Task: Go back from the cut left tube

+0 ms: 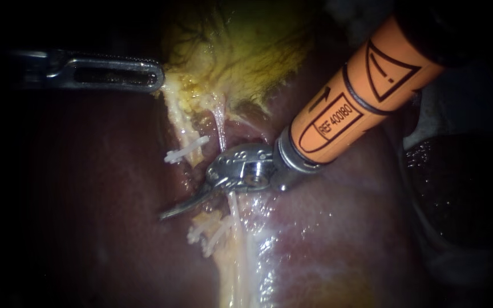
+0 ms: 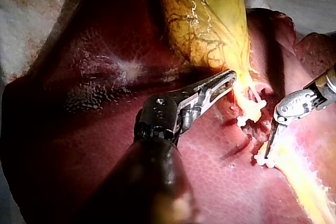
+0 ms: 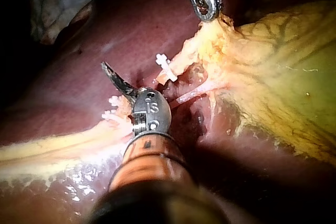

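Observation:
The left tube is cut. Its upper stump carries one white clip (image 1: 186, 150) and its lower stump (image 1: 215, 225) carries two white clips (image 1: 206, 234). My right instrument (image 1: 166, 215) comes in on an orange shaft from the upper right. Its curved blades lie together and hold nothing, crossing the gap between the two stumps. A thin pale right tube (image 1: 220, 122) runs down from the gallbladder (image 1: 246, 51) behind its metal wrist. My left instrument (image 1: 158, 77) is shut on the yellow tissue at the gallbladder's neck (image 2: 239, 85), holding it taut. The right wrist view shows the blades (image 3: 105, 66) beside the lower clips (image 3: 112, 107).
Dark red liver (image 1: 87, 199) lies all around the tubes. A pale yellow band of tissue (image 1: 241, 274) runs down from the lower stump. White cloth (image 2: 31, 3) shows beyond the liver's edge in the left wrist view.

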`<state>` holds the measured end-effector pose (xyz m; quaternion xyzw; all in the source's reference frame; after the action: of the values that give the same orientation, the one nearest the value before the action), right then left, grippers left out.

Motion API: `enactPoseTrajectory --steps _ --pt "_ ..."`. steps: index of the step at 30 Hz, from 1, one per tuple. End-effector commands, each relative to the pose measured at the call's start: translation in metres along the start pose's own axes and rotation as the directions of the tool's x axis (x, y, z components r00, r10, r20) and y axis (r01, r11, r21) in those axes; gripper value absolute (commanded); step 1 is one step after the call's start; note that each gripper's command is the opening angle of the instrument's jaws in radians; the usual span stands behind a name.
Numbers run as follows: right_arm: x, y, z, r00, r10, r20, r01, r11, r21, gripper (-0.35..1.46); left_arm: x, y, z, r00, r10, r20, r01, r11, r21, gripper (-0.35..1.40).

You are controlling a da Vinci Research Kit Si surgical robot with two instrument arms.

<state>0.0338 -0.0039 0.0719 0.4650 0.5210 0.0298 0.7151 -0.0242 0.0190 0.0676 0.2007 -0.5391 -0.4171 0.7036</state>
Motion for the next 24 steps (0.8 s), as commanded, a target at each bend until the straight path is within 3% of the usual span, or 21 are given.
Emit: enactPoseTrajectory --steps 1,7,8,9,10,12,13,20,24 --pt "0.0 0.0 0.0 1.0 0.0 -0.001 0.0 1.0 -0.001 -0.35 0.0 0.0 0.0 1.0 0.0 0.0 0.0 1.0 0.0 -0.35" --pt "-0.0001 0.0 -0.0001 1.0 0.0 -0.005 0.0 1.0 -0.015 -0.35 0.0 0.0 -0.0001 1.0 0.0 0.0 0.0 1.0 0.0 -0.35" --pt "-0.0001 0.0 -0.0001 1.0 -0.001 -0.01 0.0 0.999 -0.032 -0.27 0.0 0.0 -0.0001 1.0 0.0 0.0 0.0 1.0 0.0 -0.35" --pt "-0.0001 0.0 -0.0001 1.0 -0.001 -0.019 0.0 0.998 -0.059 0.34 0.0 0.0 -0.0001 1.0 0.0 0.0 0.0 1.0 0.0 -0.35" --pt "-0.0001 0.0 -0.0001 1.0 -0.001 -0.027 -0.001 0.996 -0.084 0.68 0.0 0.0 0.0 1.0 0.0 0.0 0.0 1.0 0.0 -0.35" --pt "-0.0001 0.0 -0.0001 0.999 0.013 -0.045 -0.019 0.991 -0.135 1.1 0.0 0.0001 -0.0001 1.0 0.0 0.0 0.0 1.0 0.0 -0.35" --pt "-0.0001 0.0 -0.0001 0.999 0.015 -0.052 -0.023 0.988 -0.154 1.18 0.0 0.0001 -0.0001 1.0 0.0 -0.001 0.0 1.0 0.001 -0.35" --pt "-0.0002 -0.0006 -0.0003 0.996 0.04 -0.083 -0.059 0.971 -0.232 1.4 0.0 0.0002 -0.0002 1.0 0.001 -0.001 -0.001 1.0 0.002 -0.35" --pt "-0.0007 -0.0025 -0.0011 0.993 0.047 -0.111 -0.079 0.949 -0.305 1.38 0.0 0.0002 -0.0003 1.0 0.001 -0.001 -0.001 1.0 0.002 -0.35"
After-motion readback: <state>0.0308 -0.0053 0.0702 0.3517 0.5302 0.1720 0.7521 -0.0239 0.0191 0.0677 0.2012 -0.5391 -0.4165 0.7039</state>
